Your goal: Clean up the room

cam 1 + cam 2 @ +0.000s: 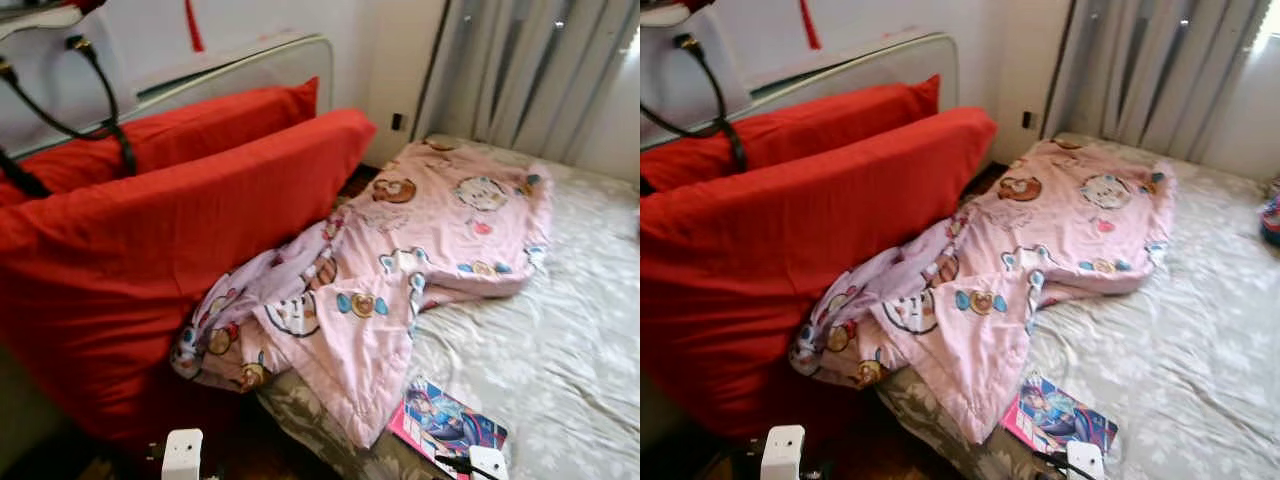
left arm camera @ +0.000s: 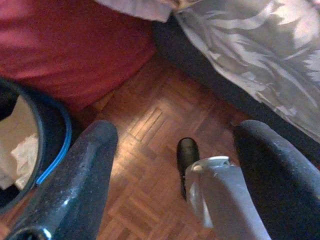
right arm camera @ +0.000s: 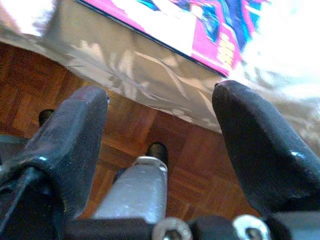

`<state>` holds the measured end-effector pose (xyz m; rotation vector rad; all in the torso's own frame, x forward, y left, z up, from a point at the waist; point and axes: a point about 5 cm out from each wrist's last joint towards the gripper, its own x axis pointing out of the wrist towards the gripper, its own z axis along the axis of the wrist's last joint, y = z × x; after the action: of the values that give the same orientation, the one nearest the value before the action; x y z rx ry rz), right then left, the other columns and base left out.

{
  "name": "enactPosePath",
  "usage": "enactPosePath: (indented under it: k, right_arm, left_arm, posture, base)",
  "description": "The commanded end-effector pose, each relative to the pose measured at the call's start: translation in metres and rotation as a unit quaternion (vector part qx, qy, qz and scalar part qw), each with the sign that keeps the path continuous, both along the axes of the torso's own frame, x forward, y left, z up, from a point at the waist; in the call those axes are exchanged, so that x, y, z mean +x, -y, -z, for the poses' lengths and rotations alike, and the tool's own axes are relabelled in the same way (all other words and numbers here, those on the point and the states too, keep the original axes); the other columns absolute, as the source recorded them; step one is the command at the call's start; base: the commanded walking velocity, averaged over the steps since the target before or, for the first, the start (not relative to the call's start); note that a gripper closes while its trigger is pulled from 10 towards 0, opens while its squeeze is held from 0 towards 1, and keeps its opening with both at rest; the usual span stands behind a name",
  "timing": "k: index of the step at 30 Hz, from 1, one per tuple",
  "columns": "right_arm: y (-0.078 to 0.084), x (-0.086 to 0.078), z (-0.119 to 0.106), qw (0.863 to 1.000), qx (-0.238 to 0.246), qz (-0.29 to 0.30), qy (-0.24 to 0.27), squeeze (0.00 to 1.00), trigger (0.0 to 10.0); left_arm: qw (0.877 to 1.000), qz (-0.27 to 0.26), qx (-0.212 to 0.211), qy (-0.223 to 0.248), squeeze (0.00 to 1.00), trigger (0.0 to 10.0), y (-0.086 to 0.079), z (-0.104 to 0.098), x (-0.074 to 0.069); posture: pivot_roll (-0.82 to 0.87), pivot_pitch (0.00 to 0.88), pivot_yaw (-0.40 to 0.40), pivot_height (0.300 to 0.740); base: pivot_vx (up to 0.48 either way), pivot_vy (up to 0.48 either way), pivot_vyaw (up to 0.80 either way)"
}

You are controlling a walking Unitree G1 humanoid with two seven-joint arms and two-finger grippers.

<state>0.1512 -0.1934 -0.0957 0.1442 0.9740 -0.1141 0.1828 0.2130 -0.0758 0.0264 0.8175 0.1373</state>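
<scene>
Both grippers are hanging low with jaws apart, the right gripper (image 3: pixel 160 125) hovering just beside the glossy pink-and-blue magazine (image 1: pixel 447 424) lying at the floral grey bedsheet's (image 1: pixel 560 350) edge, so I'd be sliding one finger beneath its overhanging corner.

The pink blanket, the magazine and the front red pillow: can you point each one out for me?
Pink blanket (image 1: pixel 440 225), left eye view, on its flat middle.
Magazine (image 1: pixel 447 423), left eye view, on the cover's middle.
Front red pillow (image 1: pixel 150 250), left eye view, on its broad front face.
</scene>
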Motion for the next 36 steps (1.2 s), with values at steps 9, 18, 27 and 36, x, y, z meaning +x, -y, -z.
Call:
enactPosePath:
  k: [9,18,27,36]
  right_arm:
    - [-0.011,0.007,-0.002,1.000,0.008,0.009,0.018,0.00,10.0]
    - [0.006,-0.002,-0.001,1.000,0.001,0.012,0.016,0.00,10.0]
    - [-0.002,0.003,-0.002,1.000,0.003,0.004,0.018,0.00,10.0]
    - [-0.006,0.005,-0.002,1.000,0.003,0.003,0.018,0.00,10.0]
  left_arm:
    - [1.000,-0.005,-0.002,0.003,0.00,10.0,-0.002,-0.001,0.000]
    - [1.000,-0.002,-0.001,0.003,0.00,10.0,-0.001,0.000,0.000]
    - [1.000,-0.001,-0.002,0.004,0.00,10.0,0.000,0.000,0.000]
    - [1.000,-0.003,-0.002,0.005,0.00,10.0,-0.001,-0.001,0.001]
  posture:
    - [0.03,0.000,-0.011,0.740]
    - [0.02,0.000,-0.010,0.740]
    - [0.03,0.000,-0.012,0.740]
    - [0.02,0.000,-0.014,0.740]
  base:
    - [0.000,0.000,0.00]
    - [0.000,0.000,0.00]
    - [0.261,0.000,0.00]
    - [0.275,0.000,0.00]
